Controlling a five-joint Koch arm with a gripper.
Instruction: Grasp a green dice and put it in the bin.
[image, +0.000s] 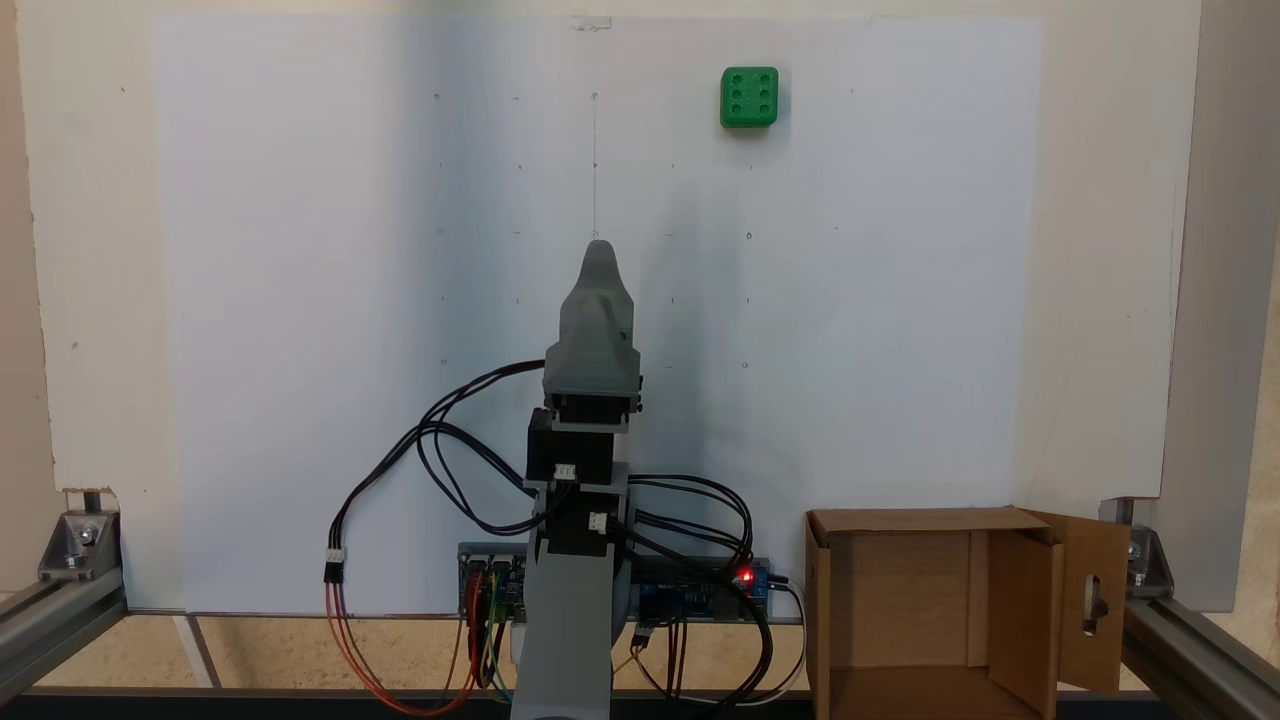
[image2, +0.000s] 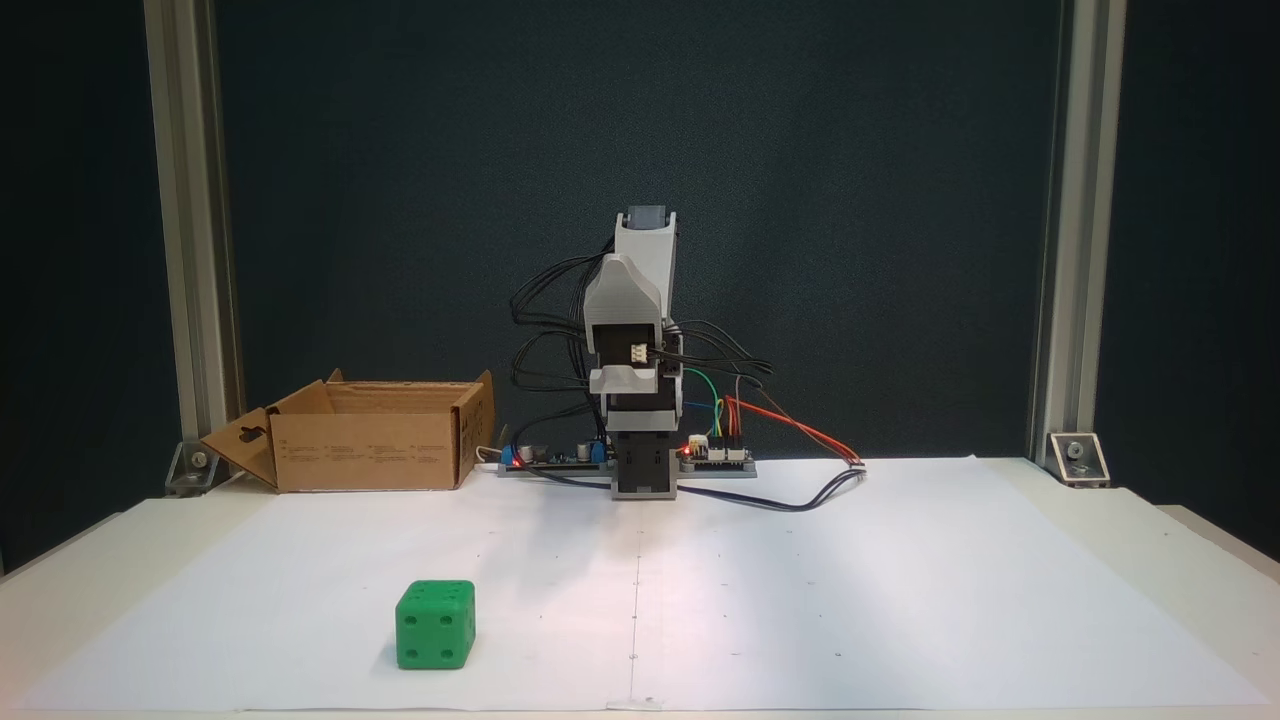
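the green dice (image: 749, 97) sits alone on the white paper sheet (image: 300, 300) that covers the tabletop (image2: 1180, 540), far out from the arm's base. in the fixed view from above it lies toward the top, right of the thin centre line drawn on the paper, with its six-pip face turned up. in the fixed view from the front the green dice (image2: 435, 625) is in the foreground, left of that line, showing a four-pip face to the camera.

the arm is folded up over its base, well apart from the dice. from above, the grey end effector (image: 598, 250) points up the picture along the centre line, its jaws lying one over the other so that a single tapered tip shows; i cannot tell whether it is released or clenched. nothing is seen in it. from the front the end effector (image2: 625, 378) faces the camera, tucked low against the arm.

the bin (image: 915, 640), a brown cardboard box with its flaps spread, stands at the paper's edge beside the base, to the right from above. from the front the bin (image2: 365, 450) is on the left. one flap has a slot cutout.

black, red and coloured cables (image: 440, 450) loop around the base and the control board (image2: 715, 455), where a small red light glows.
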